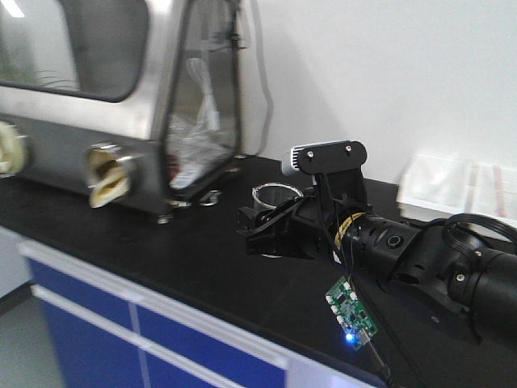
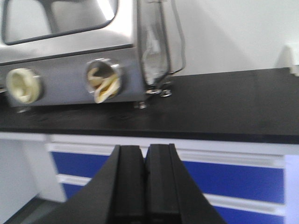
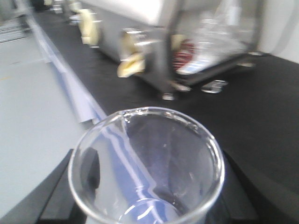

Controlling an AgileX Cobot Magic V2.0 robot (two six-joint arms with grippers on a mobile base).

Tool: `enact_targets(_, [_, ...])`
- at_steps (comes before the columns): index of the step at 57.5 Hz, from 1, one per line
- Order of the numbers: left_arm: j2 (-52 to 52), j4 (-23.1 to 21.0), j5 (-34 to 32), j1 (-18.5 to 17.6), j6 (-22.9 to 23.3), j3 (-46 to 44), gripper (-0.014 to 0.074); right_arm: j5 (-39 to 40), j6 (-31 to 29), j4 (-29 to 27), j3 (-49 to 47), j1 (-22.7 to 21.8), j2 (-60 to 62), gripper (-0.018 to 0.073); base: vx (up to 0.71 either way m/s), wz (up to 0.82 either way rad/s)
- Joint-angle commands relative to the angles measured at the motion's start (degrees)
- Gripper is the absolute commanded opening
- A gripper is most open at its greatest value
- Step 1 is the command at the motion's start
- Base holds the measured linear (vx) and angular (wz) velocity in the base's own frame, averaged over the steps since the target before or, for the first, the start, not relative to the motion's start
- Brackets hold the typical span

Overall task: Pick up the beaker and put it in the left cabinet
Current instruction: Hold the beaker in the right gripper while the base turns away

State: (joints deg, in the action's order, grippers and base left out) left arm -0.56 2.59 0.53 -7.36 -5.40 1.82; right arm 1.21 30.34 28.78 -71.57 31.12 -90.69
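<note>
The beaker [image 1: 277, 194] is a small cylinder of clear glass, empty and upright, with its round mouth open to the top. The thin rim flares slightly and has a small pouring lip. It sits between the black fingers of the right pincer [image 1: 271, 220], which close against its sides, up in the air. Its base does not touch the counter.
</note>
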Motion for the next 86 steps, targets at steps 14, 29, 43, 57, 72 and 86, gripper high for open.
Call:
enact_targets(14, [-1.1, -0.2, -4.8, 0.0, 0.2, 0.9, 0.0001, 4.3, -0.5, -0.1, -2.3, -0.2, 2.5, -0.0001, -0.09, 0.72])
enact_targets(29, [-1.1, -0.2, -4.8, 0.0, 0.2, 0.9, 0.0001, 4.3, -0.5, -0.1, -2.3, -0.2, 2.5, -0.0001, -0.06, 0.80])
enact_targets(43, [-1.1, -0.2, -4.8, 0.0, 0.2, 0.9, 0.0001, 4.3, -0.5, -0.1, -2.3, -0.2, 2.5, -0.0001, -0.01, 0.71])
enact_targets(57, [-1.1, -0.2, -4.8, 0.0, 0.2, 0.9, 0.0001, 4.3, -0.5, -0.1, -2.3, -0.2, 2.5, -0.0001, 0.05, 0.50])
enact_targets(72, [-1.1, -0.2, -4.8, 0.0, 0.2, 0.9, 0.0001, 4.1, -0.5, -0.1, -2.3, -0.2, 2.5, -0.0001, 0.11, 0.36])
enact_targets(86, [-1.1, -0.2, -4.8, 0.0, 0.2, 0.9, 0.0001, 4.0, -0.5, -0.1, -2.3, -0.2, 2.5, -0.0001, 0.16, 0.33])
